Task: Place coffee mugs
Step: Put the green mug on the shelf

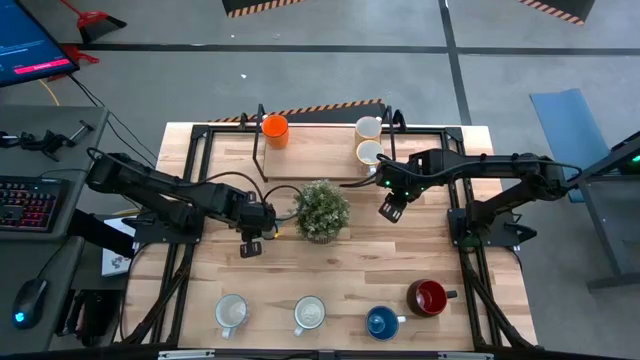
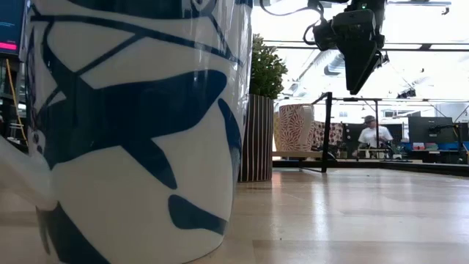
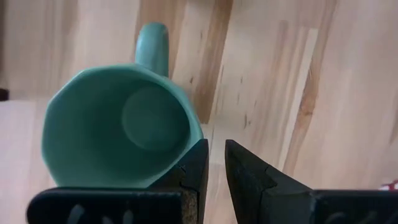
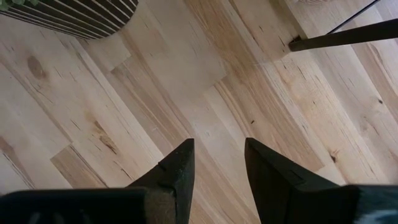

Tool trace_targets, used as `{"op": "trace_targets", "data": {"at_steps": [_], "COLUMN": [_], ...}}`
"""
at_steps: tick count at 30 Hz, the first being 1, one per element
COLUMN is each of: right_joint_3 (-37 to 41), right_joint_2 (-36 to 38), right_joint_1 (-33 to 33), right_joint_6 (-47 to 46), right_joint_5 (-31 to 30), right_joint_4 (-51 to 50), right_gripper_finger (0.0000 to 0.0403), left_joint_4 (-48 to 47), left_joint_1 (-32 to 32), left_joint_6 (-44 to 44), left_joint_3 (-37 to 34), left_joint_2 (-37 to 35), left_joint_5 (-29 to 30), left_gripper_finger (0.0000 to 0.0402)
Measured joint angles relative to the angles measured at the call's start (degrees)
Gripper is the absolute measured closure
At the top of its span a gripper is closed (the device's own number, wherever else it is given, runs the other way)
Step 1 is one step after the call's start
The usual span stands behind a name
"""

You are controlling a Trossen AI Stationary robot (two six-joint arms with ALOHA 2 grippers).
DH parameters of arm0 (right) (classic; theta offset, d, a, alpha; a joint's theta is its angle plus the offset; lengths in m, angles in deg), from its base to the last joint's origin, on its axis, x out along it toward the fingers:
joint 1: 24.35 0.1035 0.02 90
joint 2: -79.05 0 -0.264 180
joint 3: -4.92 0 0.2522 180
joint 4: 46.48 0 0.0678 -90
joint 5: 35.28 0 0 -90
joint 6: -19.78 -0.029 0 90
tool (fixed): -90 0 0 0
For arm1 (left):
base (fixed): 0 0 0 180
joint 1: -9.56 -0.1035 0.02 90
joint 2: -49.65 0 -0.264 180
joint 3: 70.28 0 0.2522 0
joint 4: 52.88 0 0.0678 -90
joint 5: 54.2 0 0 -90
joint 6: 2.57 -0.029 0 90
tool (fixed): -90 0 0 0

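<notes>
A teal-green mug (image 3: 118, 130) fills the left wrist view, seen from above with its handle (image 3: 152, 43) pointing to the top of the picture. My left gripper (image 3: 214, 152) hangs over the table's left middle, covers the mug in the high view, and is shut to a narrow gap. My right gripper (image 1: 390, 210) (image 4: 219, 152) is open, high above bare wood right of the plant, touching nothing. An orange mug (image 1: 275, 130) and two white mugs (image 1: 368, 127) (image 1: 370, 152) stand on the far platform. Two white mugs (image 1: 231, 312) (image 1: 309, 313), a blue mug (image 1: 381, 322) and a dark red mug (image 1: 428, 297) stand along the near edge. My left gripper meets the teal-green mug at its rim (image 3: 193, 134), about a quarter turn round from the handle, coming from above with the fingers pointing down. One finger (image 3: 189, 171) covers the place of contact, so the hold itself does not show. The mug sits upright, mouth up.
A leafy potted plant (image 1: 322, 210) stands mid-table between the two grippers. A black frame (image 1: 262, 150) edges the far wooden platform. In the low view a white-and-blue mug (image 2: 132, 125) blocks the left half. A person (image 2: 374, 132) sits far behind the table.
</notes>
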Motion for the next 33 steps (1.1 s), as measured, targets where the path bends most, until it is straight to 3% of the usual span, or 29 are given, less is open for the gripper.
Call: {"op": "trace_targets", "data": {"at_steps": [12, 25, 33], "right_joint_3": [0.0, 0.0, 0.0], "right_joint_2": [0.0, 0.0, 0.0], "right_joint_1": [0.0, 0.0, 0.0], "right_joint_6": [0.2, 0.4, 0.4], "right_joint_5": [0.0, 0.0, 0.0], "right_joint_4": [0.0, 0.3, 0.8], "right_gripper_finger": [0.0284, 0.0284, 0.0284], "left_joint_4": [1.4, 1.5, 1.5], "left_joint_1": [0.0, 0.0, 0.0], "left_joint_6": [0.6, 1.1, 1.0], "left_joint_3": [-0.1, -0.1, -0.1], "left_joint_2": [-0.4, -0.4, -0.1], "left_joint_5": [1.5, 2.1, 3.6], "left_gripper_finger": [0.0354, 0.0303, 0.0295]}}
